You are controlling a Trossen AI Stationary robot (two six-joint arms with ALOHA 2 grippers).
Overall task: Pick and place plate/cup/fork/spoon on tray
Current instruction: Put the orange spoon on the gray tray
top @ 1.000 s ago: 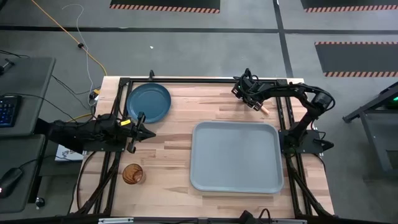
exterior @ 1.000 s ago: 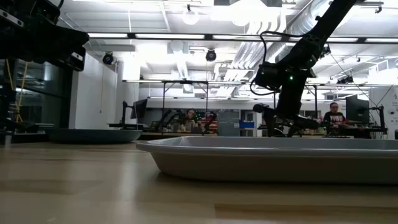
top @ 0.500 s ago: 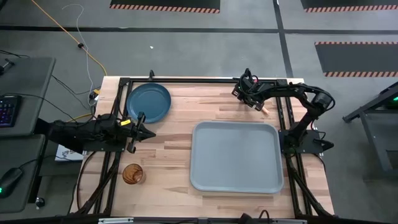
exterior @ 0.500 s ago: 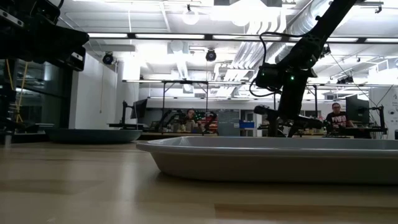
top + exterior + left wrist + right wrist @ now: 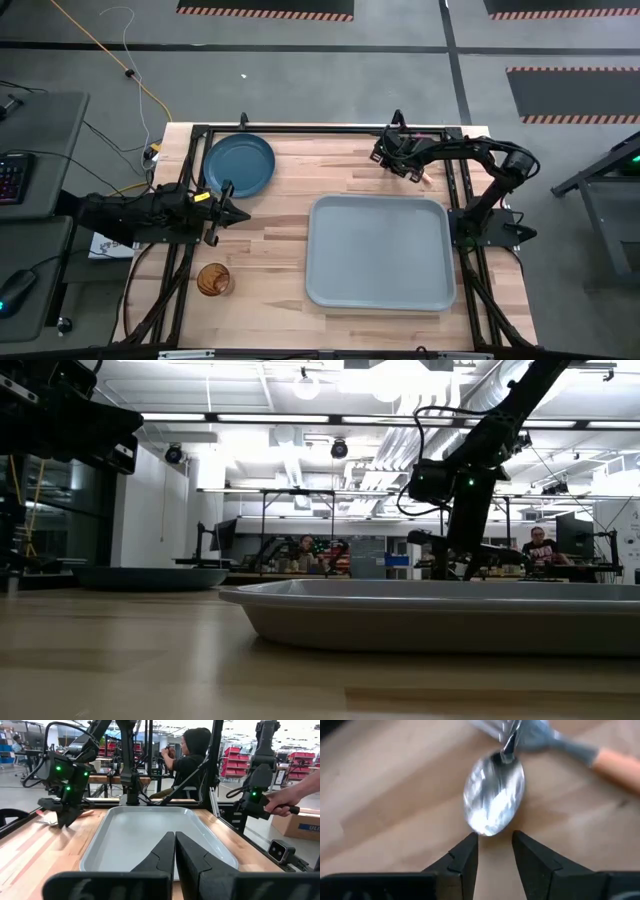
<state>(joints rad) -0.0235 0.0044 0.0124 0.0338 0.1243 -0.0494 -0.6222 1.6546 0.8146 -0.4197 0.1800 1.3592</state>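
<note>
Right end effector [image 5: 494,851] over spoon [image 5: 493,802], beyond tray [image 5: 378,251].
I narrow its fingers to straddle the bowl; fork [image 5: 600,760] touching behind. Left end effector [image 5: 175,851] closed, waiting beside tray.

Left gripper [image 5: 174,851] jaws closed, tray [image 5: 150,835] ahead, right gripper [image 5: 62,810] beyond, person [image 5: 192,755] behind

plate [image 5: 239,164] far-left | cup [image 5: 213,279] near-left | tray [image 5: 379,252] right | spoon [image 5: 493,794], fork [image 5: 580,752] behind tray

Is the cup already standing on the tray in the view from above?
No, the cup stands on the bare table, apart from the tray and nearer the left arm.
</note>
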